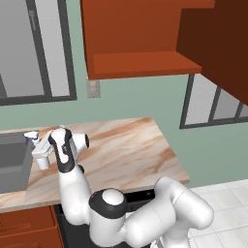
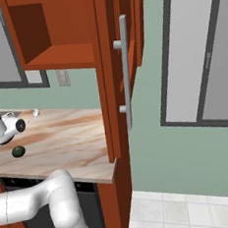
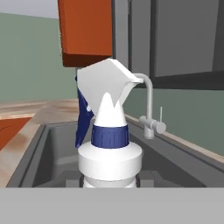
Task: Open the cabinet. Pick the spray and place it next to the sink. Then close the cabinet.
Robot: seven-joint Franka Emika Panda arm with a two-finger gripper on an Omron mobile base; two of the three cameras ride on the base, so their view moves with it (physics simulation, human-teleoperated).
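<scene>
The spray [image 3: 108, 131], a white bottle with a blue collar and trigger, stands upright right in front of the hand camera. My gripper [image 1: 42, 156] is shut on its body, at the counter strip beside the sink's right rim; whether the bottle's base touches the counter I cannot tell. The sink [image 1: 13, 162] is a grey basin at the left end of the counter, and in the hand view its wall [image 3: 57, 144] lies just behind the bottle. The cabinet [image 1: 131, 34] hangs above with its shelf bare, and its door [image 2: 111, 86] stands swung open, edge-on, with the grey bar handle [image 2: 126, 70].
A small dark green ball [image 2: 18, 151] lies on the marble counter [image 1: 126, 150] near the arm. A grey faucet [image 3: 148, 105] rises behind the basin. The open door [image 1: 227, 43] juts out at upper right. Windows flank the cabinet.
</scene>
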